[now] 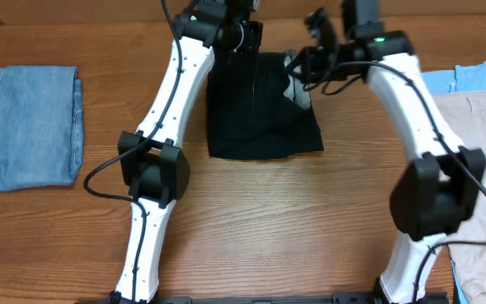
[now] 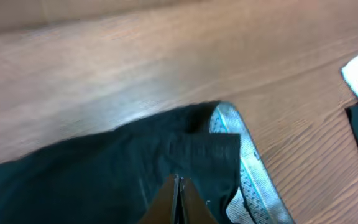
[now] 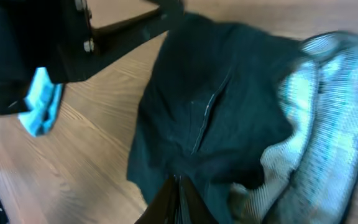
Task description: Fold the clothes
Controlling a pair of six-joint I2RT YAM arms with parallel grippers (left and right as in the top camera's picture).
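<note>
Up at the far middle of the surface (image 1: 310,219) is where the black shorts (image 1: 260,114) are, lying mostly flat with the near edge fairly straight. Both arms reach over the far end of them.

The left hand (image 2: 177,198) is fully closed, fingers pressed together with no gap. Its tips hover well above the black fabric, and it isn't pinching the cloth itself.

Same deal for the right hand (image 3: 178,198). It's shut and empty in the air above the shorts, and the black cloth lies on the table below its tips.

On that right side the shorts are flipped open a bit, so you can see the grey mesh lining (image 1: 296,84) curling out along the edge. It shows in both wrist views too, though they're kinda blurry.

The other clothes are off to the sides, well apart from the shorts:
- a folded denim piece (image 1: 28,127) is at the left edge
- a beige garment (image 1: 479,160) is heaped at the right edge
- a light blue garment (image 1: 471,76) pokes out from behind the beige one, touching it
</note>
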